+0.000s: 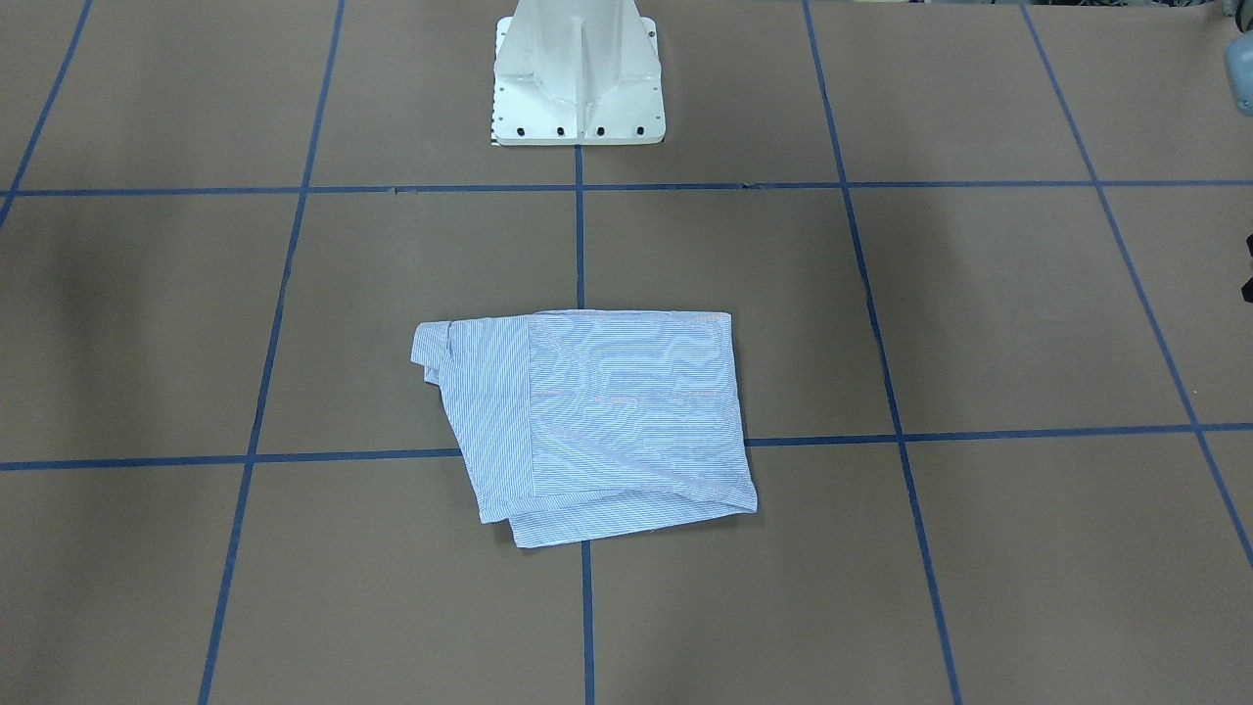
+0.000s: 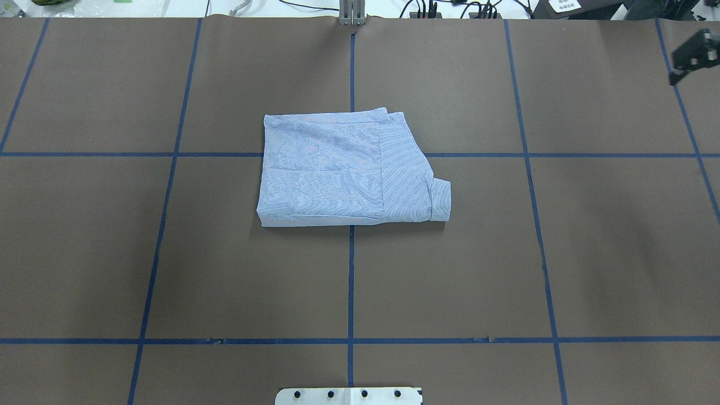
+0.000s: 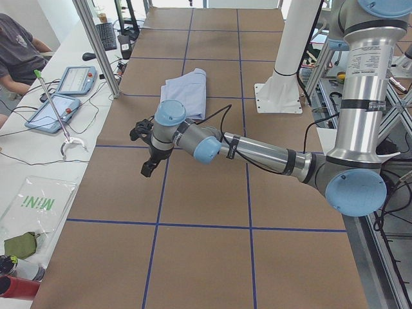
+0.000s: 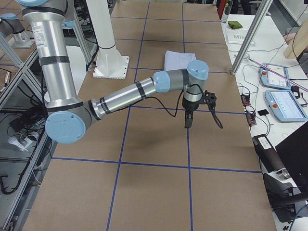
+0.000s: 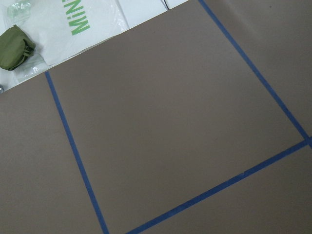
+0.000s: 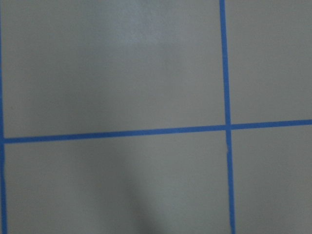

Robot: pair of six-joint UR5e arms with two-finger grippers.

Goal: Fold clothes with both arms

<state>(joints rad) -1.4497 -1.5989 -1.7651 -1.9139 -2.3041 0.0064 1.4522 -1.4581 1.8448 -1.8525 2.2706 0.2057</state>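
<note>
Blue-striped shirt (image 2: pixel 337 174) sits folded on the counter (image 2: pixel 169 253), well away from left fingers (image 3: pixel 147 167) and right fingers (image 4: pixel 187 120) (grip state: can't tell), parked wide since folding looks done.

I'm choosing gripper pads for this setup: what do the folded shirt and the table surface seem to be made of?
Shirt: thin woven cloth, probably cotton or a blend; matte, fine blue-white stripes, crisp folds. Table surface: brown paper or card sheeting, matte, with a sheet seam and small nicks. Grid lines: seemingly blue tape.
</note>
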